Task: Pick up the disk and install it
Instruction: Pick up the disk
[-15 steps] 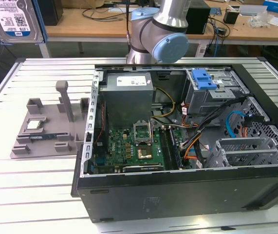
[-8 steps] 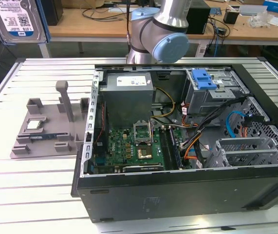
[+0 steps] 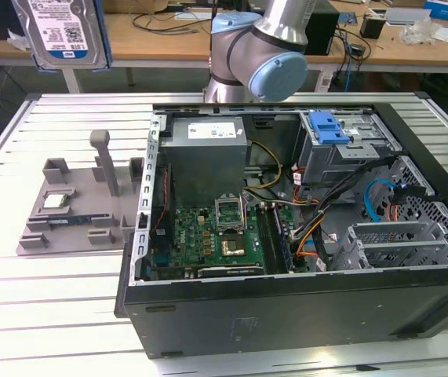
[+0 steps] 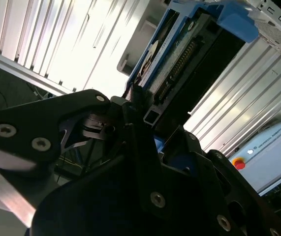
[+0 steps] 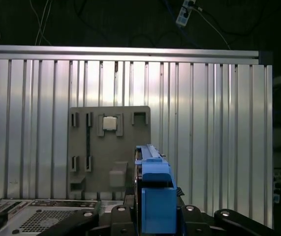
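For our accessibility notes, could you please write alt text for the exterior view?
The disk, a labelled silver drive in a blue bracket, hangs high at the exterior view's left. On the ribbed metal table lies an open computer case, motherboard exposed, with a grey fixture holding a chip beside it; the robot arm rises behind.

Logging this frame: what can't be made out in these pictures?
Exterior view: the disk and the arm are cut off by the top edge.
First wrist view: the disk sits edge-on in the hand, so its label is hidden.
Second wrist view: the hand's black links cover the disk's near end.
Exterior view: the drive cage hides its bays under its own top; whether one is free cannot be told.
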Robot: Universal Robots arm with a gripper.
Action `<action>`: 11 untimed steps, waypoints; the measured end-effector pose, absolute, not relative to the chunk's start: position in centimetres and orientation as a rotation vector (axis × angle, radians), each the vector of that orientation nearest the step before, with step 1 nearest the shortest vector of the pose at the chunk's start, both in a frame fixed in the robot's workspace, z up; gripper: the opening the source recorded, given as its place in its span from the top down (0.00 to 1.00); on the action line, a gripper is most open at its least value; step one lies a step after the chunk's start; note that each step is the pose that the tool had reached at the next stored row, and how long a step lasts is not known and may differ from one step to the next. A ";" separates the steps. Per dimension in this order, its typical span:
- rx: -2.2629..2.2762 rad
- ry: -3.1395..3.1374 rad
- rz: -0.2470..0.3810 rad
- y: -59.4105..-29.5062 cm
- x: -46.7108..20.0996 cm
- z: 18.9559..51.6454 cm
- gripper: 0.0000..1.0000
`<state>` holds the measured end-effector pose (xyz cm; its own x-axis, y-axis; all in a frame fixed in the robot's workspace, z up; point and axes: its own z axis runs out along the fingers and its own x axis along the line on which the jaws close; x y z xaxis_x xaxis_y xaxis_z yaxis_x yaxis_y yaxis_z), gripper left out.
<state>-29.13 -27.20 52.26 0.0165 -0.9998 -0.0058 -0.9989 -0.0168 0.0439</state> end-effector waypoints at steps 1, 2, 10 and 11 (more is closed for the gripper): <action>2.220 -2.183 -0.054 -27.2 -28.8 52.3 0.64; 2.220 -2.183 -0.054 -27.2 -28.4 52.3 0.64; 2.220 -2.183 -0.055 -27.5 -25.1 52.2 0.64; 2.220 -2.183 -0.055 -27.6 -24.8 52.2 0.64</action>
